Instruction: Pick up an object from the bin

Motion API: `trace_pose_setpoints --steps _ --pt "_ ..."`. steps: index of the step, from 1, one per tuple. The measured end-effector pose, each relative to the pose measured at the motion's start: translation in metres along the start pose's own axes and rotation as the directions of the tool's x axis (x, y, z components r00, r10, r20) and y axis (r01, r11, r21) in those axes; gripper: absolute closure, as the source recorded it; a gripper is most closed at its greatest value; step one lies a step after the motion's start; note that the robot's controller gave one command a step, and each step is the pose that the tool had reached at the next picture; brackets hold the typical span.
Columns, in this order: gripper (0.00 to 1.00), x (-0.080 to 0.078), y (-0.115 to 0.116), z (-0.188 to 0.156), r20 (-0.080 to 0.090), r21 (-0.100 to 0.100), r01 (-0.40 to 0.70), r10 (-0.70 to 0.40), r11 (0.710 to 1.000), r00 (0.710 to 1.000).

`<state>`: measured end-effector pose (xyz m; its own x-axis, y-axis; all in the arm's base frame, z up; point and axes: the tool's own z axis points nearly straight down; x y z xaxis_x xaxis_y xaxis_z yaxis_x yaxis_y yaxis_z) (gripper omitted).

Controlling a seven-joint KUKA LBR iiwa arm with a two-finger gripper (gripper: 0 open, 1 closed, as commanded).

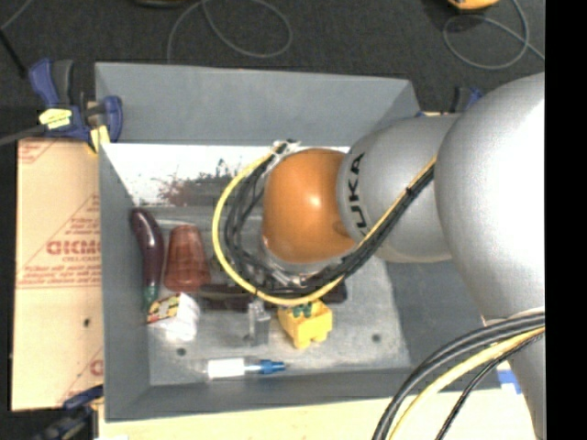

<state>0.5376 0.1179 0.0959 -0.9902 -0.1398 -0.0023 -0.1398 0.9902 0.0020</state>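
The claw (256, 323) stands low over the middle of the bin (385, 328) floor, largely hidden beneath the arm's orange cover (303, 204); whether it is wide or narrow cannot be told. Just to its right lies a yellow block (305, 324). A white marker with a blue cap (244, 368) lies near the front wall, and a reddish-brown lump (184, 257) lies at left.

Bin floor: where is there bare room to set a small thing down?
Bare floor lies between the yellow block and the wall at the view's right, and along the front wall past the white marker. The left side is crowded: dark maroon piece, reddish-brown piece, white wad.
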Motion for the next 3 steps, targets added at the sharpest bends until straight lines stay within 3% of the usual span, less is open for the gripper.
trace_pose_setpoints --steps 1,2,3 --pt "1.00 -0.026 0.006 0.006 0.010 0.003 0.345 -0.345 0.938 0.938" --pt "1.00 -0.026 0.007 0.006 0.010 0.003 0.344 -0.344 0.939 0.939" --pt "1.00 -0.027 0.015 -0.090 0.013 0.003 0.375 -0.375 0.927 0.927"
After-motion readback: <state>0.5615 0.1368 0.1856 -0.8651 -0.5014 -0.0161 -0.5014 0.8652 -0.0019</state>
